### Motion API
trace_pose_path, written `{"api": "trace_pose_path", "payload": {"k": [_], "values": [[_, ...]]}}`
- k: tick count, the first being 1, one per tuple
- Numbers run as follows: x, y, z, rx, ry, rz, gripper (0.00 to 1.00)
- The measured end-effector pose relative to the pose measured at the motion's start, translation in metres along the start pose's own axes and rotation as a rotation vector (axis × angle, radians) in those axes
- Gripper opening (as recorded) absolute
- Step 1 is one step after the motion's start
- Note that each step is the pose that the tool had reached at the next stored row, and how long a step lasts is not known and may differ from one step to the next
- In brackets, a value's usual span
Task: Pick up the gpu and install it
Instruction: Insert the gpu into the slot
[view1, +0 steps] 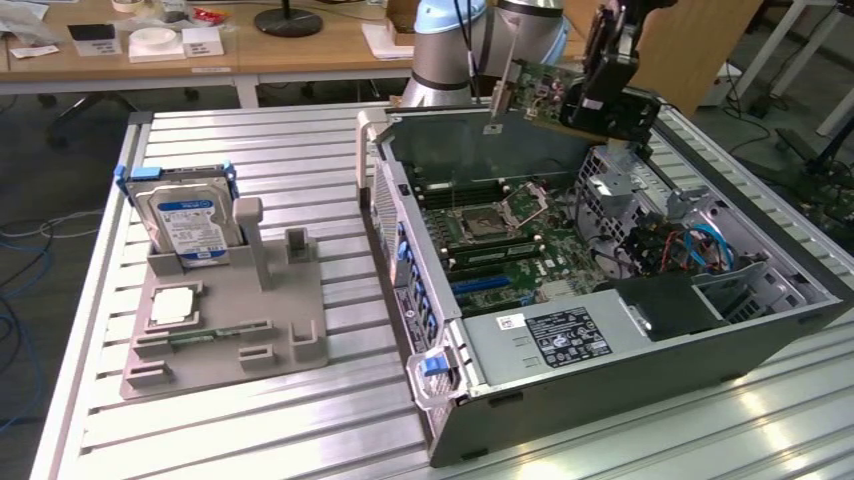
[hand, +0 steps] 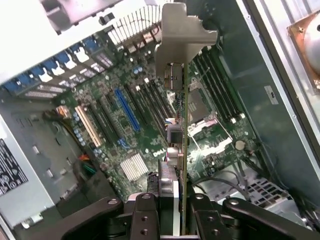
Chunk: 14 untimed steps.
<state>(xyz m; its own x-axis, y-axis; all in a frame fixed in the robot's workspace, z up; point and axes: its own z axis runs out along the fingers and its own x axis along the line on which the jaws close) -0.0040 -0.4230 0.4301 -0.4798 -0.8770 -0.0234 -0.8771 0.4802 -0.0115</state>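
Note:
The gpu (view1: 541, 85) is a thin green circuit card with a silvery metal bracket. It hangs in the air above the far end of the open computer case (view1: 747, 330). My gripper (view1: 581, 105) is shut on the card's edge. In the wrist view the gpu (hand: 183, 125) shows edge-on, bracket end away from the camera. My gripper (hand: 172, 205) clamps it between its black fingers (hand: 145, 215). Below the card lies the motherboard (hand: 125, 130) with its blue slot (hand: 127, 107) and black slots. The card is clear of the board and touches no slot.
On the exterior view's left a grey fixture (view1: 227, 320) holds a silver hard drive (view1: 187, 220) with a blue-white label and a small square chip (view1: 174, 305). Inside the case are blue cables (view1: 701, 245) and a grey power supply (view1: 567, 335). The ribbed table (view1: 307, 150) carries everything.

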Motion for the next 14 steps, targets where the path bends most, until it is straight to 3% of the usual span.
{"api": "trace_pose_path", "payload": {"k": [1, 4, 14], "values": [[0.000, 0.0000, 0.0005, 0.0042, -0.0023, -0.008, 0.28], [0.000, 0.0002, 0.0036, 0.0018, -0.0076, -0.035, 0.28], [0.000, 0.0003, 0.0116, -0.0028, -0.0101, -0.208, 0.28]]}}
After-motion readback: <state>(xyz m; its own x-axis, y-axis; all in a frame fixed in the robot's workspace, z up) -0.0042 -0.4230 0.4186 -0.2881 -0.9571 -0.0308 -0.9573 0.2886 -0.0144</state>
